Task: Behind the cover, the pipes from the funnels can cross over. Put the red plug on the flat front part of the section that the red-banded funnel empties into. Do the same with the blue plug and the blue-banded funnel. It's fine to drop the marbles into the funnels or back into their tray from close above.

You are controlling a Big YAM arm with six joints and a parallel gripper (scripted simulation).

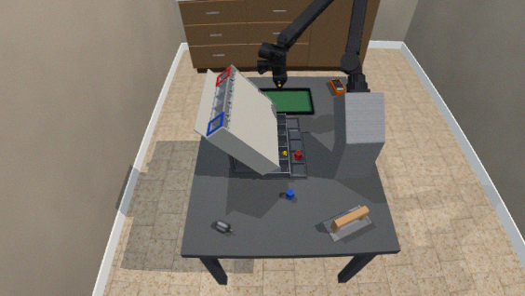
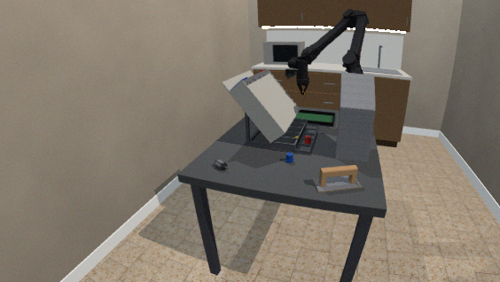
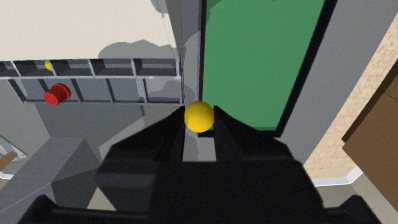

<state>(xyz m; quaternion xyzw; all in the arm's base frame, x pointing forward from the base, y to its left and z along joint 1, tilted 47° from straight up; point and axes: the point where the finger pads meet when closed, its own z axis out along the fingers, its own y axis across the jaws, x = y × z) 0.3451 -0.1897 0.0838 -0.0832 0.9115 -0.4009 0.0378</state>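
Above the green tray's (image 1: 289,100) edge, beside the cover (image 1: 251,121), the gripper (image 3: 199,131) pinches a yellow marble (image 3: 199,116); no writing reads.

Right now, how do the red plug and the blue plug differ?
The red plug sits on the flat front part of a section in the gray tray, the same section holding a yellow marble; the blue plug stands on the bare table, in front of the tray. One is red, the other blue. Both look like small upright knobs of similar size.
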